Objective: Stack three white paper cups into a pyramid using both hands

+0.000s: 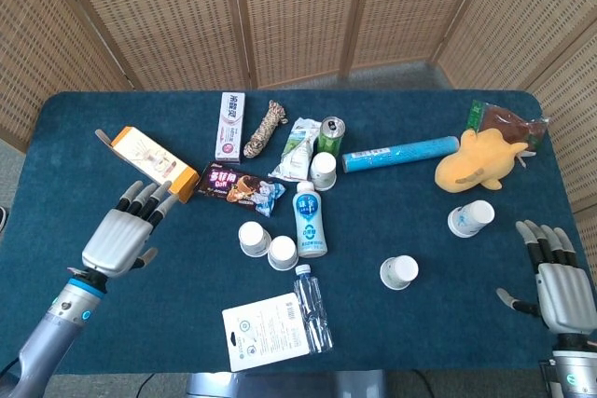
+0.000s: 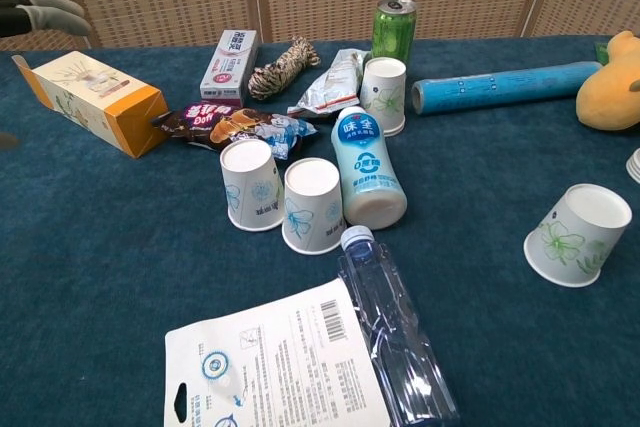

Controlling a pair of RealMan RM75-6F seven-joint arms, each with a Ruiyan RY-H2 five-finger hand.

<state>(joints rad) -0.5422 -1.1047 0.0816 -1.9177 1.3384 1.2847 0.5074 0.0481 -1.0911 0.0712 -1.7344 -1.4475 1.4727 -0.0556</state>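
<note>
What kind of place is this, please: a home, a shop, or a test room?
Probably a staged test room: a table in dark blue cloth, woven screen panels closing it in, and unrelated clutter such as a plush toy and paper cups.

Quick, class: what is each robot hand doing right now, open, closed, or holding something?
Left hand: open, fingers spread, holding nothing.
Right hand: open, fingers spread, holding nothing.
</note>
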